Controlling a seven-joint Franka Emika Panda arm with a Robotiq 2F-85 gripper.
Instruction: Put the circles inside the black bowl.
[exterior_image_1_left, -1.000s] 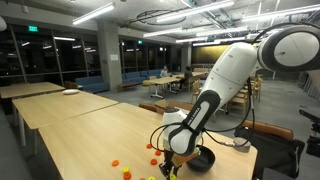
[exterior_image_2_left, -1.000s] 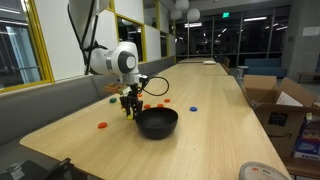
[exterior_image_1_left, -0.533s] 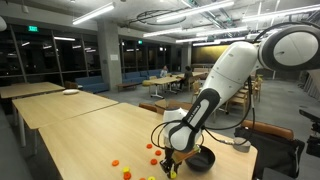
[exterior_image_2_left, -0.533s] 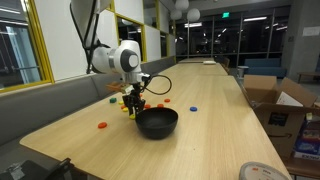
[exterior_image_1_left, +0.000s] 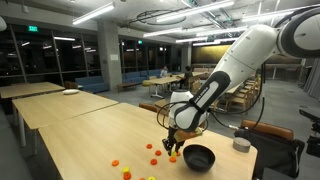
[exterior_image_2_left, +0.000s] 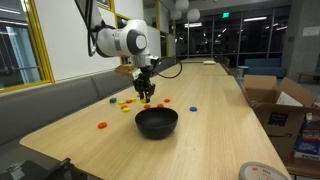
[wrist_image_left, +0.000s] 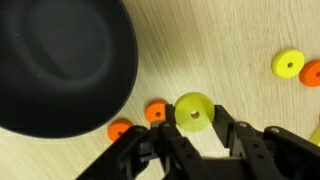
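Yellow disc (wrist_image_left: 194, 110) sits pinched between the fingers of the hand (wrist_image_left: 196, 128), held clear of the tabletop (wrist_image_left: 230, 40) just beside the black bowl (wrist_image_left: 55, 65). To do this step well, I would carry the disc sideways until it hangs over the bowl's middle, lower it a little, then let go so it cannot skip over the rim. The arm reaches down steeply, hand pointing at the tabletop above two orange discs (wrist_image_left: 155, 113) near the bowl's edge.
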